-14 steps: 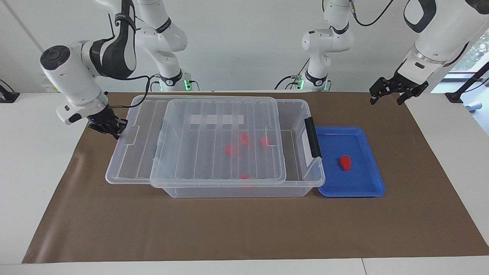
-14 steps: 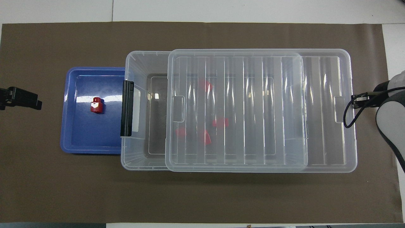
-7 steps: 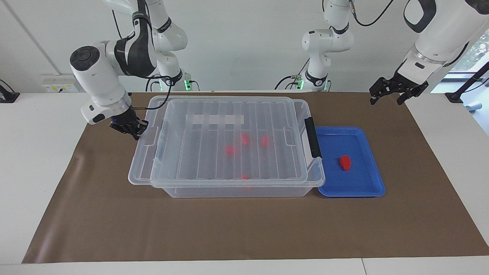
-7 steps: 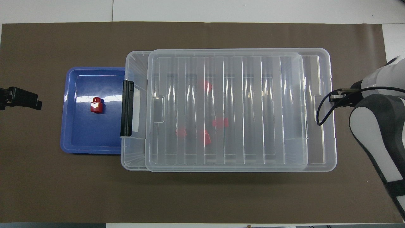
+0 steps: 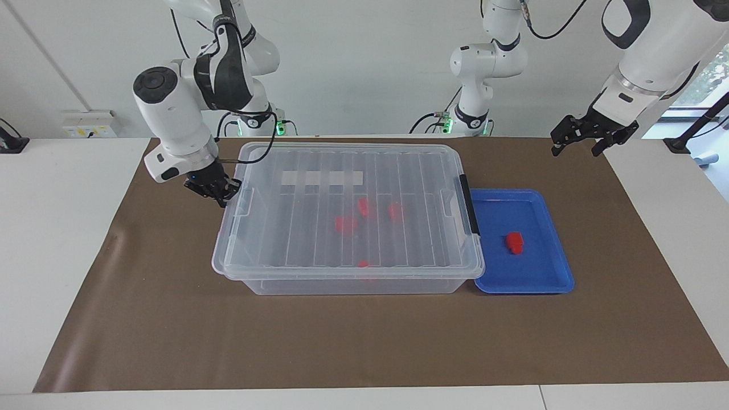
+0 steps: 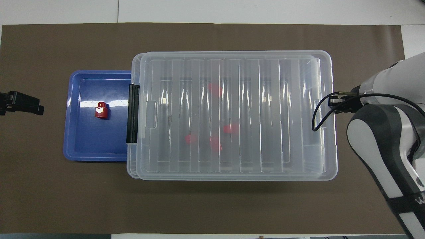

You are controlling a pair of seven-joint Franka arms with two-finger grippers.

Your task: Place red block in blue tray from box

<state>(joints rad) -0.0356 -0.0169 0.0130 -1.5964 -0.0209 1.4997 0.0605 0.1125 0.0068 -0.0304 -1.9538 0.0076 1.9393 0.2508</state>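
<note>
A: Where's the block?
B: One red block [image 5: 514, 242] lies in the tray [image 5: 547, 282], which touches the box [image 5: 353, 282] at the clip end. Other blocks [image 5: 344, 223] show through the lid [image 5: 319, 171].
A: Grippers?
B: Right gripper [image 5: 219, 192] pinched on the lid's end edge, the end away from the tray. Left gripper [image 5: 578, 142] fingers apart, holding nothing, waits in the air toward its own end, the tray below it and to one side.

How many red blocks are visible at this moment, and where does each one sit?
5. One red block lies in the blue tray. Four more show through the lid of the box. The ribbed lid may hide others.
</note>
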